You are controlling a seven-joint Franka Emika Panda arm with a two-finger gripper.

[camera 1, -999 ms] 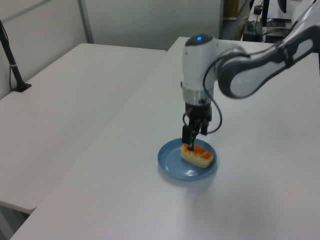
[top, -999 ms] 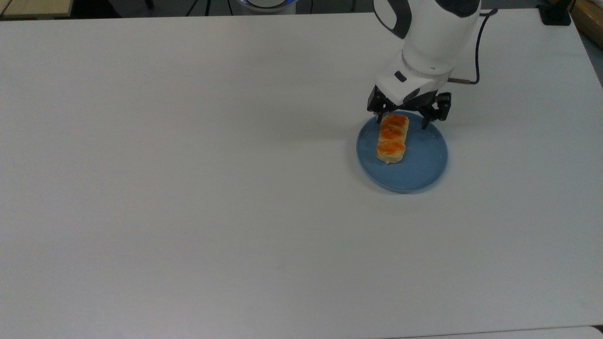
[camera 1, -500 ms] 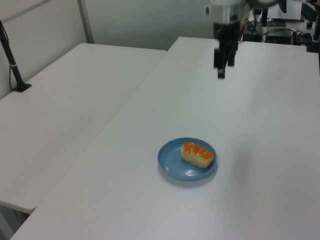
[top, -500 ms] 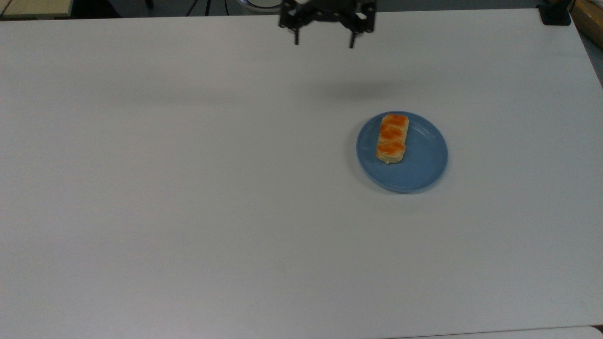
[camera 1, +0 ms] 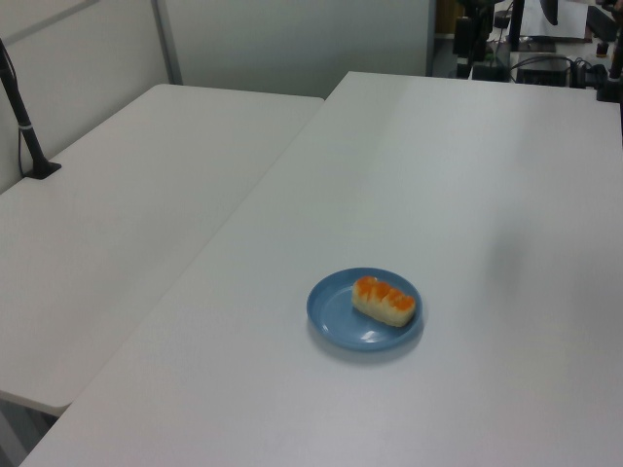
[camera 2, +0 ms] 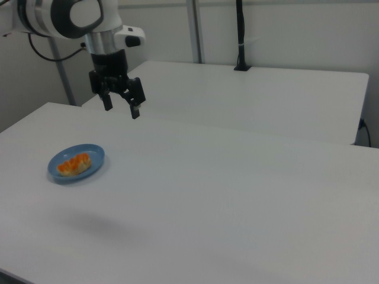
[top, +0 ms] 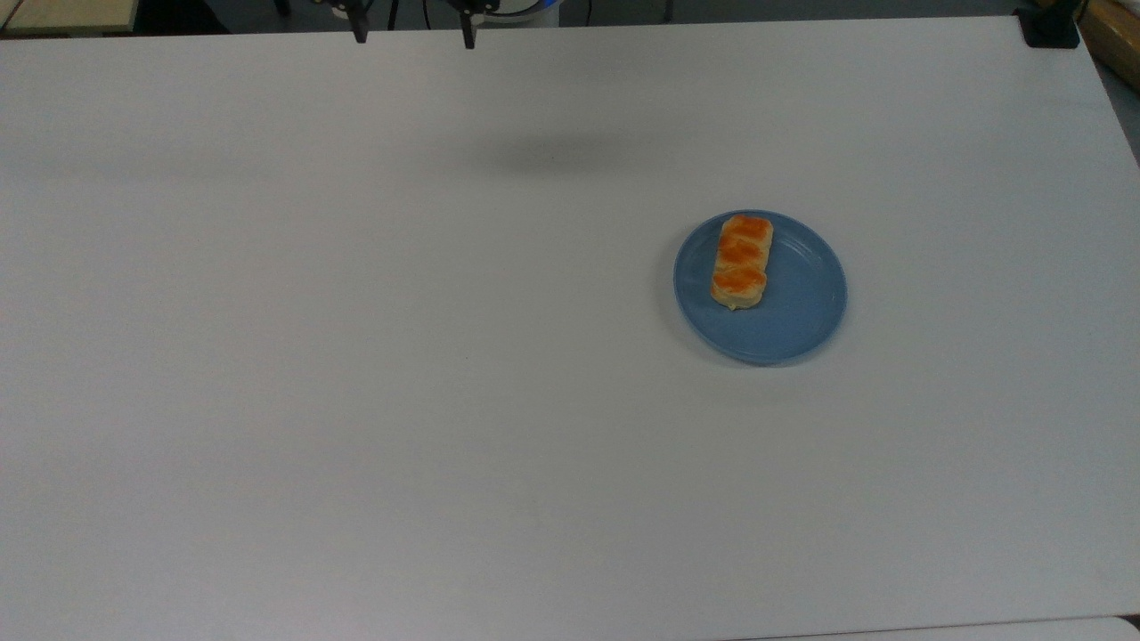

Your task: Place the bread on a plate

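We see our gripper (camera 2: 121, 109) raised well above the white table (top: 356, 356), its two black fingers (camera 2: 135, 112) spread apart and holding nothing. In the top view the fingertips of the gripper (top: 412, 34) just reach in at the upper edge, with a soft shadow on the table below them. The bread (top: 741, 263) lies well apart from the gripper, far toward the top view's right and lower down, resting flat on the blue plate (top: 802, 312). It sits in the half of the plate nearer the gripper, its long side running up and down in the top view, its three orange-brown bumps facing up. In the right view the plate (camera 2: 95, 157) with the bread (camera 2: 73, 165) is below the gripper and toward the right view's left. In the left view the bread (camera 1: 384, 300) rests on the plate (camera 1: 336, 311), toward the left view's right side of the plate.
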